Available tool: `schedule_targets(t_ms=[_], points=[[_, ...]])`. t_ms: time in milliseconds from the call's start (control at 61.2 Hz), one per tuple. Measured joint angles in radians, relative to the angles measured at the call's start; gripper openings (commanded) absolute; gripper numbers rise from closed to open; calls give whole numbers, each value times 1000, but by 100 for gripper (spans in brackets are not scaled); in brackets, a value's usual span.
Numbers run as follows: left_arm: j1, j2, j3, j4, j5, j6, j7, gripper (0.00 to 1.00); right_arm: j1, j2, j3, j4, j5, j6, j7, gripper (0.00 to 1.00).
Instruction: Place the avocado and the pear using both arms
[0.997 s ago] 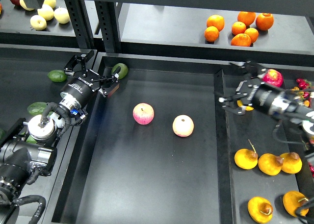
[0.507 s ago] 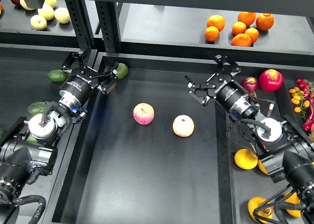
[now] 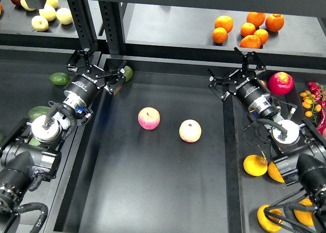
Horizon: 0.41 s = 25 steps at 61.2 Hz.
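Pink apples [image 3: 148, 118] mid-tray, between both arms.

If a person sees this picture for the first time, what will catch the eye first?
Probably the two pink-red apples lying apart in the middle of the dark centre tray. Next, the two black arms, whose open claws, left claw and right claw, hang over its upper corners. The bright oranges on the back shelf also stand out.

Avocado [image 3: 126, 73] at tray's [image 3: 153, 192] back-left corner; two apples [image 3: 148, 118] midway

Black tray [image 3: 153, 192] under two apples [image 3: 148, 118]
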Motion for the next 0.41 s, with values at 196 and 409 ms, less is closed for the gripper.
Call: schedule_targets(t_ms=[196, 409], points=[[0, 0, 1, 0, 0, 0, 0, 99, 4, 0, 1, -1, 0, 0, 0, 99], [0, 0, 2, 1, 0, 0, 0, 99, 4, 0, 1, 1, 0, 0, 0, 99]])
